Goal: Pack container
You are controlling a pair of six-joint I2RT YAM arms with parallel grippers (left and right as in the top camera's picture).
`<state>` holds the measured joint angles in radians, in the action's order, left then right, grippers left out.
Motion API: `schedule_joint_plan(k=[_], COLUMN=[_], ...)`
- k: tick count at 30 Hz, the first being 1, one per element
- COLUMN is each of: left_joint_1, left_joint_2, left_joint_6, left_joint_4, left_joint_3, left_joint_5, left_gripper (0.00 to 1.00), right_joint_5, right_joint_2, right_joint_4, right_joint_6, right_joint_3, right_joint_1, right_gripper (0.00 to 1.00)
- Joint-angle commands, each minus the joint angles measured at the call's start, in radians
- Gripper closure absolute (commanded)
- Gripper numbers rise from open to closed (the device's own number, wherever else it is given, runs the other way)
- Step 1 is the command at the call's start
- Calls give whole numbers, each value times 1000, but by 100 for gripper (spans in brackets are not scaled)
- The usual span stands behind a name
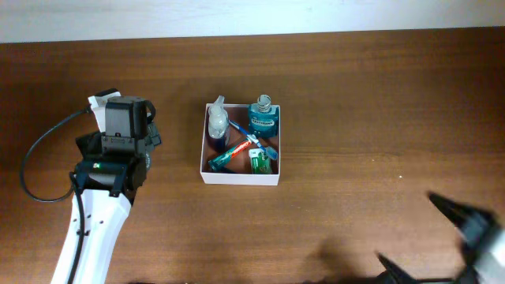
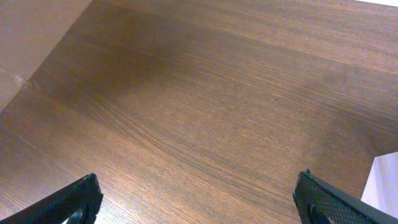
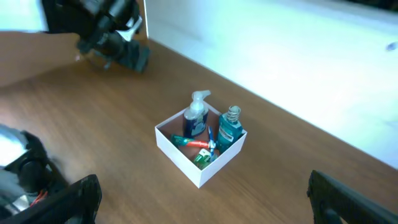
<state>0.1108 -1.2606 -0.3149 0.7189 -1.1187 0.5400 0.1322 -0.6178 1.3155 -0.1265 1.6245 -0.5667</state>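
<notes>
The container (image 1: pixel 240 178) is a shallow white-walled box with a reddish-brown inside, at the table's middle. In it are a teal mouthwash bottle (image 1: pixel 263 117), a clear pump bottle (image 1: pixel 218 123), a red-and-green toothpaste tube (image 1: pixel 232 155) and a small green pack (image 1: pixel 260 162). My left gripper (image 2: pixel 199 200) is open and empty over bare wood, left of the container, whose white corner (image 2: pixel 384 185) shows at the frame's right edge. My right gripper (image 3: pixel 205 208) is open and empty, well back from the container (image 3: pixel 179 152); in the overhead view it (image 1: pixel 422 241) is at the front right.
The brown wooden table (image 1: pixel 379 118) meets a white wall at the back. The left arm's black cable (image 1: pixel 35 158) loops on the table at the far left. The left arm (image 3: pixel 112 37) shows at the top left of the right wrist view.
</notes>
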Motion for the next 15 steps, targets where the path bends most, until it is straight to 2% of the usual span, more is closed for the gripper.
schedule_joint_plan(k=[1,7,15], left_joint_1=[-2,-2,-2], left_joint_2=[-3,-3,-3], left_joint_6=[-14,-14,-14], left_joint_4=[1,1,1], left_joint_3=[-14,-14,-14], left_joint_5=[13,13,14], left_gripper=[1,1,1], right_joint_5=[-13,-13,-13], right_joint_2=[98,194,201], right_joint_4=[27,35,36], right_joint_6=[11,11,11], right_joint_3=[3,4,3], right_joint_1=[-2,-2,-2], right_gripper=[1,1,2])
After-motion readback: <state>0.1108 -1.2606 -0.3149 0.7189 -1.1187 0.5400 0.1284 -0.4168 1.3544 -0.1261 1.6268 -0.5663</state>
